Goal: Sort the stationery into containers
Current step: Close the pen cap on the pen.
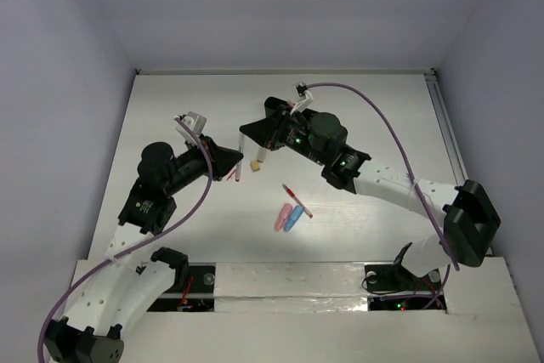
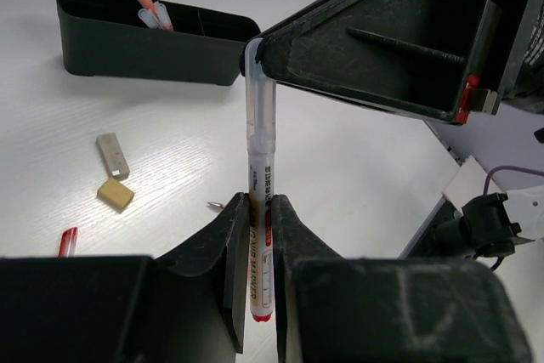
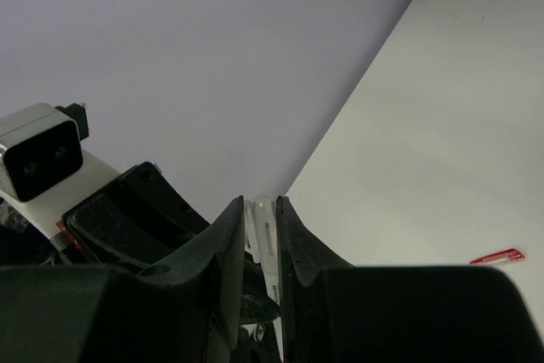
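Observation:
A white marker (image 2: 259, 210) with a red end and a clear cap is held off the table between both arms. My left gripper (image 2: 260, 203) is shut on its printed barrel, and my right gripper (image 3: 260, 204) is shut on the clear cap (image 3: 263, 223). From above, the marker (image 1: 239, 166) spans the gap between the left gripper (image 1: 229, 164) and the right gripper (image 1: 249, 135). The black tray (image 2: 144, 40) stands beyond them with pens (image 2: 153, 13) inside. On the table lie a tan eraser (image 1: 253, 164), a grey-white eraser (image 2: 112, 155), a thin red pen (image 1: 297, 200), and pink (image 1: 281, 218) and blue (image 1: 294, 218) capsules.
The table's walls rise at the back and on both sides. The right arm's purple cable (image 1: 382, 125) loops over the right part of the table. A small metal tip (image 2: 214, 205) lies beside the left finger.

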Available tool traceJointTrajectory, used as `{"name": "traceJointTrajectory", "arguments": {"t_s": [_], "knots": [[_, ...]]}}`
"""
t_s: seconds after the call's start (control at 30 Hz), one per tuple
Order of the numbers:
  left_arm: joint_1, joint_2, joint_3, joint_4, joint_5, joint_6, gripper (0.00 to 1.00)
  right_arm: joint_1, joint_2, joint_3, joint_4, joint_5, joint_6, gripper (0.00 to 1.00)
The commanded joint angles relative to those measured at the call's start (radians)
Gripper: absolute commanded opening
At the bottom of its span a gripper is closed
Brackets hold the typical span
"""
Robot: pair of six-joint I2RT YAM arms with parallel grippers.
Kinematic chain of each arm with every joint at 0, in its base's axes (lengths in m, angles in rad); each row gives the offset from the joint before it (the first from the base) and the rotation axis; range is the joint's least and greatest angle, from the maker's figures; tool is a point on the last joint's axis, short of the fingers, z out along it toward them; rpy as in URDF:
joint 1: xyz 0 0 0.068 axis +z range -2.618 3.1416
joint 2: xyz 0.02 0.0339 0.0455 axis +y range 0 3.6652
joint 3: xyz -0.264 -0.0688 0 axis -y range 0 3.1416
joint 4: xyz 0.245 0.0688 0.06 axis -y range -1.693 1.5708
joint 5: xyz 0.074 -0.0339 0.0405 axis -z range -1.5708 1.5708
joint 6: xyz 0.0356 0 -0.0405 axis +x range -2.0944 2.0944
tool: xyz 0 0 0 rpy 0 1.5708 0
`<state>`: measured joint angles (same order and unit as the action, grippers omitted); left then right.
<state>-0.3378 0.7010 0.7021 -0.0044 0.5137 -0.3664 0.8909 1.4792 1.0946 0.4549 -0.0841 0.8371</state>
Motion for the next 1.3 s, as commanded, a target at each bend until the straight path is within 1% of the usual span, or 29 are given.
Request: {"name": "traceJointTrajectory", "arguments": {"t_s": [0.0,0.13,0.23,0.33,0.4,0.5,0.77,1.03,1.27], "knots": [[-0.003,-0.011,0.091,0.112,-0.066,0.079,0.00,0.003,-0.010,0.028,-0.191,-0.235,-0.036,0.00],[-0.003,-0.026,0.088,0.101,-0.098,0.080,0.00,0.003,-0.008,0.059,-0.263,-0.292,-0.072,0.00],[-0.003,-0.021,0.083,0.130,-0.103,0.054,0.00,0.003,0.013,0.047,-0.233,-0.344,-0.052,0.00],[-0.003,-0.023,0.079,0.164,-0.118,0.028,0.00,0.003,0.012,0.007,-0.179,-0.336,-0.015,0.00],[-0.003,-0.023,0.088,0.175,-0.144,0.020,0.00,0.003,0.006,-0.015,-0.174,-0.322,-0.013,0.00],[-0.003,-0.020,0.099,0.191,-0.159,0.012,0.00,0.013,0.003,-0.012,-0.191,-0.321,-0.024,0.00],[-0.003,-0.008,0.119,0.192,-0.179,0.027,0.00,0.022,0.042,-0.009,-0.226,-0.373,-0.044,0.00],[-0.003,-0.006,0.165,0.173,-0.192,0.057,0.00,0.022,0.115,0.063,-0.300,-0.463,-0.084,0.00],[-0.003,-0.026,0.166,0.141,-0.241,0.083,0.00,0.022,0.101,0.018,-0.289,-0.431,-0.078,0.00]]}}
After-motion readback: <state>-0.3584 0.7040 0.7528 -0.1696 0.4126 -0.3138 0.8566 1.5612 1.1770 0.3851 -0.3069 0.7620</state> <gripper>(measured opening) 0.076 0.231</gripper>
